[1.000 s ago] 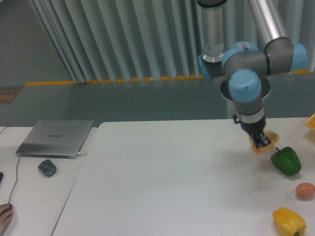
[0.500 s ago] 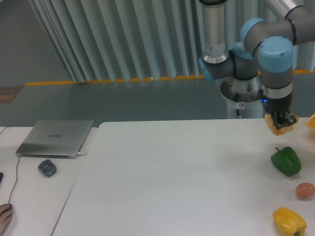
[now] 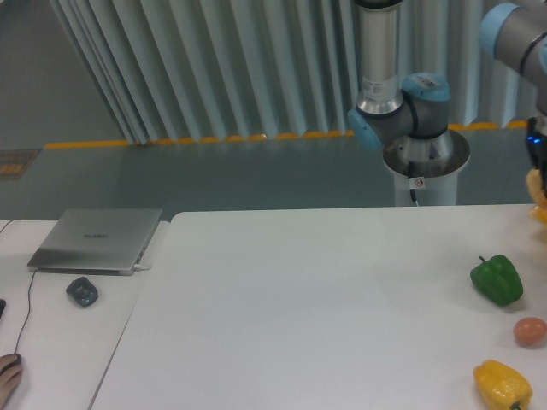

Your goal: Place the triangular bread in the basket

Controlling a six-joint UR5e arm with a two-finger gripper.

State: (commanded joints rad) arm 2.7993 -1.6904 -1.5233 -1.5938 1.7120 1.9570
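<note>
Pale tan-yellow wedge of bread (image 3: 536, 184) at right frame edge, above white table (image 3: 325, 299); gripper cropped, jaw state unreadable.

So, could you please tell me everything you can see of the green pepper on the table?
The green pepper is a glossy, deep green bell pepper with rounded lobes and a short stem nub at its top left. It looks smooth, like plastic. It lies tilted on the white table near the right edge, touching only the tabletop. A small orange-brown ball sits apart from it toward the front right, and a yellow pepper lies further forward. Nothing grips or covers it.
</note>
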